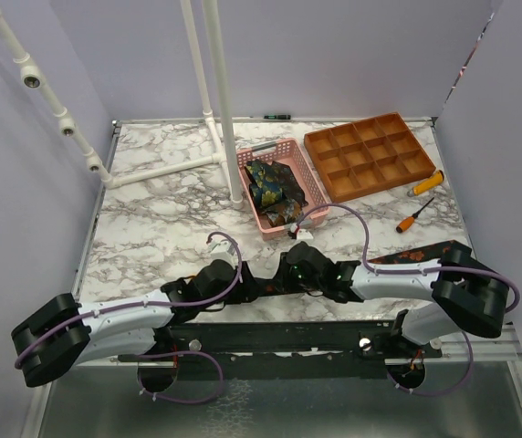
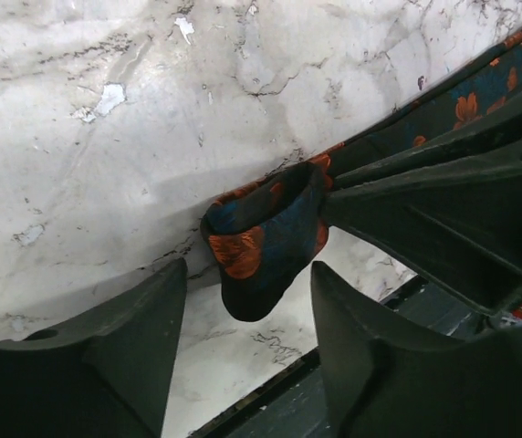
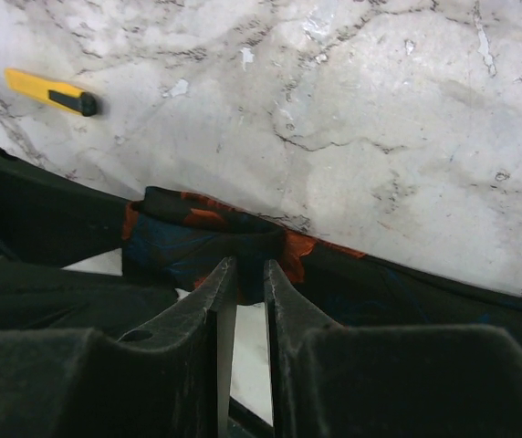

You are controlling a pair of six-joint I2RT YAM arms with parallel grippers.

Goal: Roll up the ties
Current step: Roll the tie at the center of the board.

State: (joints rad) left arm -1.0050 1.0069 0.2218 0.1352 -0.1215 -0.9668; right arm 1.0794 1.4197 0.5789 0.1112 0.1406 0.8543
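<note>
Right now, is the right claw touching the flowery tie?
Touching. The right wrist view shows the right gripper pressing its nearly closed fingertips against the rolled-up flowery tie.

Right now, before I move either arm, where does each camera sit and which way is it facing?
Top camera: above and behind the arms, looking down at the marble table; left arm and right arm both show, meeting mid-table.
Left wrist: on the left arm, looking past its open left claw at the rolled end of the flowered tie.
Right wrist: on the right arm, looking along its right claw, slightly open against that roll.
Shared: both wrist views show the same roll, from opposite sides.
</note>
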